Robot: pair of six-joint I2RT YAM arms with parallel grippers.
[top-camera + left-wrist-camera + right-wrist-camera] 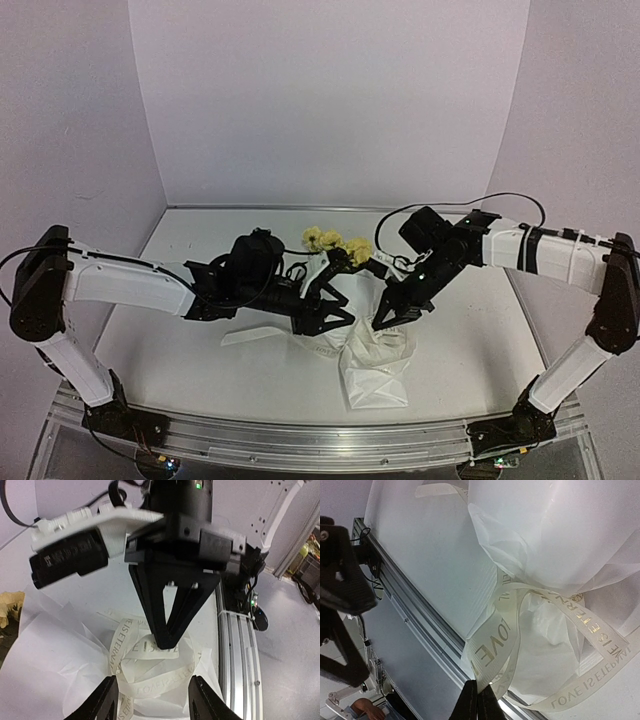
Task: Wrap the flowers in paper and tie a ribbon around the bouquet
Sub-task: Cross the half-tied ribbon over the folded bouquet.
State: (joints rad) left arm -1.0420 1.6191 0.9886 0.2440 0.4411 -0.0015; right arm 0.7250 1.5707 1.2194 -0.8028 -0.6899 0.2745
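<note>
The flowers lie at the back of the table, their stems wrapped in the white paper, which spreads toward the front edge. In the left wrist view, the flowers show at the left edge above the paper. Loops of the lettered cream ribbon lie on the paper between the spread fingers of my left gripper, which is open and not touching the loops. My right gripper points down, shut on a fold of the ribbon. In the right wrist view, my right gripper pinches the ribbon below the paper.
The aluminium rail along the table's front edge runs just beside the paper's end. Both grippers work close together over the bouquet's lower end. White walls enclose the table.
</note>
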